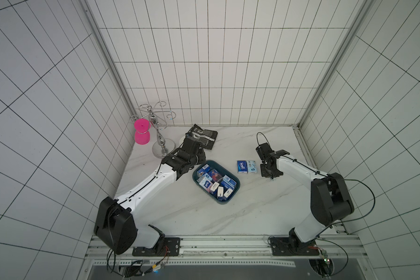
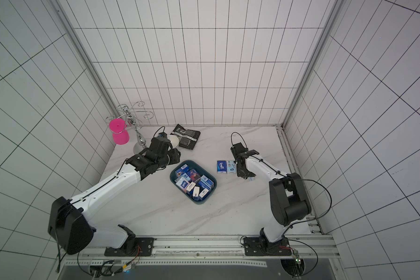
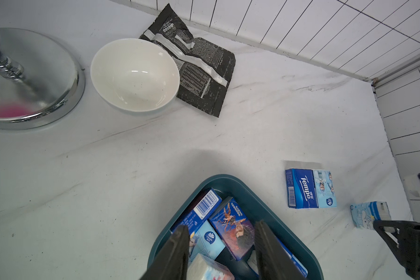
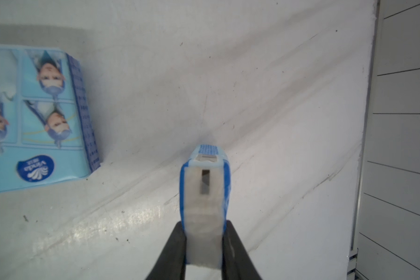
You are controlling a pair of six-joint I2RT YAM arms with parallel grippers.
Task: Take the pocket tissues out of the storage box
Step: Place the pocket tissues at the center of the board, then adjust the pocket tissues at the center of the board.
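The dark teal storage box [image 1: 196,180] [image 2: 172,180] [image 3: 228,180] sits mid-table with several pocket tissues [image 1: 215,183] [image 3: 233,225] piled inside. My left gripper [image 3: 221,226] hangs open just above the box's far-left corner, nothing between its fingers. Right of the box, a dark blue packet [image 1: 241,166] [image 3: 301,188] and a light blue packet [image 1: 251,166] [image 4: 34,116] lie side by side on the table. Just beyond them, my right gripper [image 4: 204,223] is shut on a light blue packet [image 4: 205,184] [image 3: 366,214] that stands on edge at table height.
A white bowl [image 3: 134,75] and a black-and-silver pouch [image 3: 199,65] lie at the back, behind the box. A chrome stand [image 1: 160,135] with a pink cup [image 1: 142,132] fills the back left corner. Tiled walls close the back and both sides.
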